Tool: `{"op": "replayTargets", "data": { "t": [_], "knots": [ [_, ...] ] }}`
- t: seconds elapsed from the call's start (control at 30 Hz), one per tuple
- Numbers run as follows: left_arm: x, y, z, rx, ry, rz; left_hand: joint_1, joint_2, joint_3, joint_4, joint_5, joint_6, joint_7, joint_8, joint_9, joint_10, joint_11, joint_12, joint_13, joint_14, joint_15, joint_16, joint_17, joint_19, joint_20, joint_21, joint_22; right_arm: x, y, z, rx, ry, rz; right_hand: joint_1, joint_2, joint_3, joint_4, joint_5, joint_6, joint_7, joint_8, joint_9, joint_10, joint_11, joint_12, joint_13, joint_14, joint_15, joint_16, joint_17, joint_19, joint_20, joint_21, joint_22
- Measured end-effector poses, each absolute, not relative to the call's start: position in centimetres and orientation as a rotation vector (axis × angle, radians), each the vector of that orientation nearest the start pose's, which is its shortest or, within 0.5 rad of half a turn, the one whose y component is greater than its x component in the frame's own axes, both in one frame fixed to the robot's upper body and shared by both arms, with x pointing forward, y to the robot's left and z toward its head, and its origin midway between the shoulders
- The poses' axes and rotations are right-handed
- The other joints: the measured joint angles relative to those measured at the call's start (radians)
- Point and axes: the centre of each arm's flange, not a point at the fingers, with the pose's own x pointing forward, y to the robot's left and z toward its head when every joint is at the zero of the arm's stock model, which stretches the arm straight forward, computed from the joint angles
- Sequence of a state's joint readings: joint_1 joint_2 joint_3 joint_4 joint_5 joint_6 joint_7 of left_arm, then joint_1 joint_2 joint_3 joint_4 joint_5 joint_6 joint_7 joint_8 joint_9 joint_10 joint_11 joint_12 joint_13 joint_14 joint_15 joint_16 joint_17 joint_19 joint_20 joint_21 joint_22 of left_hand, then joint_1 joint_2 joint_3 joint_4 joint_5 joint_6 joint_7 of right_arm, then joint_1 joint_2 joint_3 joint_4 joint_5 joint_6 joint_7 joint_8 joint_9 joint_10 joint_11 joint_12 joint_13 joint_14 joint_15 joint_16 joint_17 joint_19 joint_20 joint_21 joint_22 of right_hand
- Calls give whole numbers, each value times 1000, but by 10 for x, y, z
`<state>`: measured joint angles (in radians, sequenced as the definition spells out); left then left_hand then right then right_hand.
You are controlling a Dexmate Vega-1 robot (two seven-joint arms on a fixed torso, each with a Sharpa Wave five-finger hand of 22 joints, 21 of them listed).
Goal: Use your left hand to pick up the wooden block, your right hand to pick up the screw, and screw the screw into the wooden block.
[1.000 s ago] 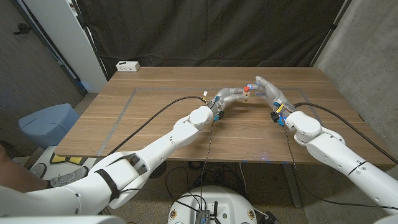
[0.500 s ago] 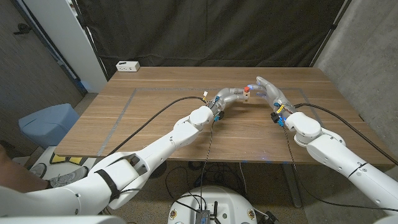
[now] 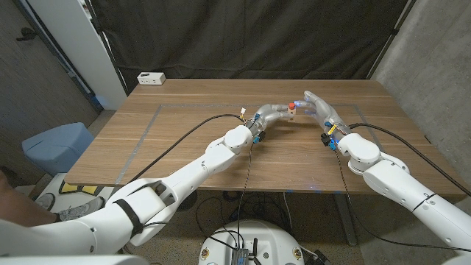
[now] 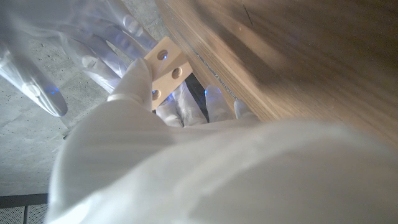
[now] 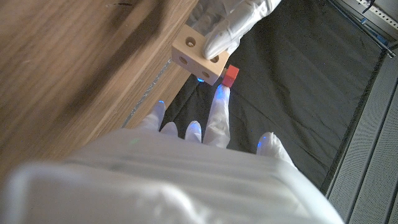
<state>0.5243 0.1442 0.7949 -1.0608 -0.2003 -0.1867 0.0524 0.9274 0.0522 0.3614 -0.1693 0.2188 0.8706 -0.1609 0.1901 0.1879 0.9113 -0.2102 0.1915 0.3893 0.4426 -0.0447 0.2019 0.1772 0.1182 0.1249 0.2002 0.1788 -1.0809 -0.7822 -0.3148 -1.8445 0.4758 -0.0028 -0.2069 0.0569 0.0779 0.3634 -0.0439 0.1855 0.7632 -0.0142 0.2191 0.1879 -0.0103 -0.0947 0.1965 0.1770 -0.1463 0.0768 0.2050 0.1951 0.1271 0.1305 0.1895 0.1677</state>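
The left hand (image 3: pixel 274 113) is raised a little above the far middle of the wooden table (image 3: pixel 184 140), and it grips the wooden block (image 5: pixel 198 55) between its fingers — in the right wrist view a pale finger lies over the top of the block, and in the left wrist view the thumb covers a part of it. The block is light in colour and has round holes on its faces; it does not touch the table. The screw (image 3: pixel 291 107), with a red head, sits on the top end of the block, touching it. One fingertip (image 5: pixel 219 99) of the right hand touches the red head from the outside, while its other fingers are spread apart and hold nothing; whether the thumb also pinches the screw, I cannot tell from these pictures. The two hands are very close, almost meeting over the table. At the far left corner of the table lies a small white box (image 3: pixel 151 77), well apart from both hands.
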Motion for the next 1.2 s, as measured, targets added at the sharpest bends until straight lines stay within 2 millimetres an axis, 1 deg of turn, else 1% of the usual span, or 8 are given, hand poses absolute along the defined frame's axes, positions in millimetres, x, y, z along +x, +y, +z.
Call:
{"op": "replayTargets", "data": {
  "t": [0.13,0.33,0.47,0.53,0.6,0.8,0.97,1.2],
  "knots": [
    [668,-5,-11,405,-583,-507,0,0,0,0,0,0,0,0,0,0,0,0,0,0,0,0,0,0,0,0,0,565,-277,-19,-300,-543,141,0,0,0,0,0,5,-2,0,1,20,5,7,0,9,-2,0,0,6,-6,0,0],
    [671,-5,-9,405,-581,-508,0,0,0,0,0,0,0,0,1,0,0,0,0,0,0,0,0,0,0,0,0,565,-277,-19,-301,-539,139,0,0,0,0,0,11,3,0,1,28,4,7,0,14,-4,0,0,11,0,0,0],
    [672,-6,-8,405,-581,-509,0,0,0,0,0,0,0,0,1,-1,0,0,0,0,0,0,0,0,0,0,0,564,-277,-19,-304,-537,138,5,5,0,0,0,21,3,0,1,30,6,7,0,21,-4,0,0,11,0,0,0],
    [673,-6,-8,405,-581,-510,0,0,0,0,0,0,0,0,1,-1,-1,0,0,0,0,0,0,0,0,0,0,564,-277,-19,-305,-537,138,5,5,4,-4,0,21,3,0,1,30,6,7,0,21,-4,0,0,11,0,0,0],
    [674,-6,-7,405,-580,-510,0,0,0,0,0,0,0,0,1,-1,-1,0,0,0,0,0,0,0,0,0,0,564,-277,-19,-306,-535,138,5,5,4,-4,0,21,3,0,1,36,0,7,2,21,-4,0,0,11,0,0,0],
    [676,-6,-6,406,-579,-510,0,0,0,0,-1,0,0,0,1,-1,-1,0,0,0,0,0,0,0,0,0,0,564,-277,-19,-310,-533,142,5,5,4,-4,0,36,7,0,1,39,4,7,2,30,-5,0,0,14,-4,0,0],
    [677,-6,-6,407,-577,-509,0,0,0,0,-3,0,0,0,1,-1,-1,0,0,0,0,0,0,0,0,0,0,564,-277,-18,-313,-532,149,5,5,7,-2,0,38,9,0,2,46,3,7,2,30,-5,0,-4,18,0,0,0],
    [677,-6,-5,408,-578,-510,0,0,0,0,0,0,0,0,0,-1,-1,0,0,0,0,0,0,0,0,0,0,563,-276,-18,-319,-535,164,5,5,7,-2,0,46,10,0,3,50,0,7,2,30,-5,0,-2,22,-3,0,0]
  ]
}}
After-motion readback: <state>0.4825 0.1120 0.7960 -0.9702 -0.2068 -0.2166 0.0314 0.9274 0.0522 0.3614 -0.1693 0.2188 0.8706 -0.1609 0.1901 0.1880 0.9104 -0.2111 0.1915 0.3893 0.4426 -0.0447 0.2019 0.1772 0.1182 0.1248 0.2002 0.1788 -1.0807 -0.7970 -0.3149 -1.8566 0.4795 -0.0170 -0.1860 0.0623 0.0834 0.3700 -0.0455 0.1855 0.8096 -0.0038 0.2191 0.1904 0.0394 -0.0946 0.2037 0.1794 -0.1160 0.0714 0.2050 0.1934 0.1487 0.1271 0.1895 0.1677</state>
